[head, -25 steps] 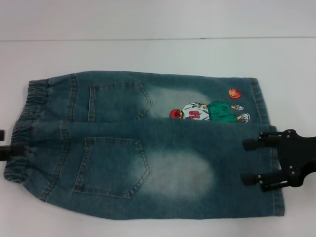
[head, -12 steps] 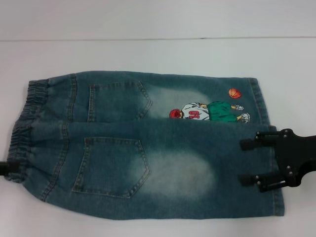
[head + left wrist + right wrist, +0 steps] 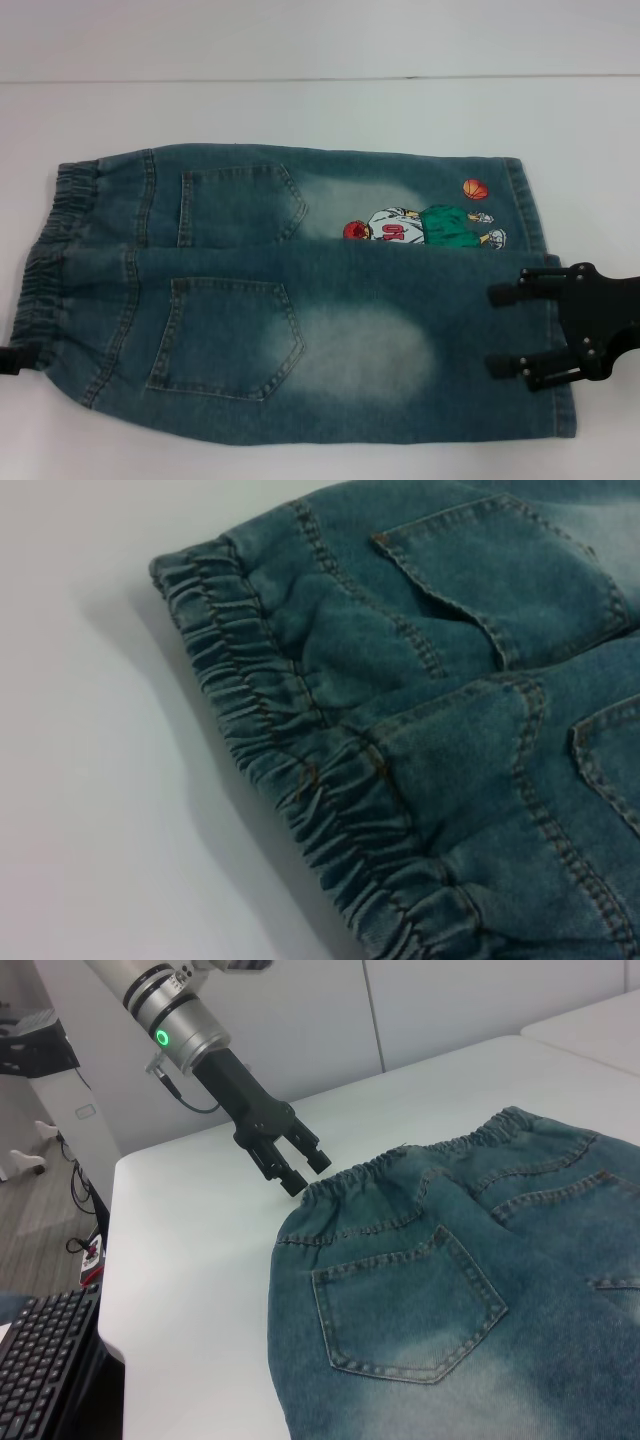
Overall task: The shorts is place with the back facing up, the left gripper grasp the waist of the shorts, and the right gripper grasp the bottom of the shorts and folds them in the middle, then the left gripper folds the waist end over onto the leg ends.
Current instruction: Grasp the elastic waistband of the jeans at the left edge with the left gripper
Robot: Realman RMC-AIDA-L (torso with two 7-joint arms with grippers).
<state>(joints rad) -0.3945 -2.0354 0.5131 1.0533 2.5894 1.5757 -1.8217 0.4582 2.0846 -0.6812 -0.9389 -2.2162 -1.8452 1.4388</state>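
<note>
At frame edge, left gripper [image 3: 8,358] mostly cut off beside shorts [image 3: 300,300].

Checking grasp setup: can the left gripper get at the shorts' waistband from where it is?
Probably yes. The left gripper hangs open just beside the elastic waistband at its near corner, with only bare table between them.

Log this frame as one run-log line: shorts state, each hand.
shorts: laid flat, back pockets up | left hand: open, at waistband corner, not gripping | right hand: open, over leg hem
</note>
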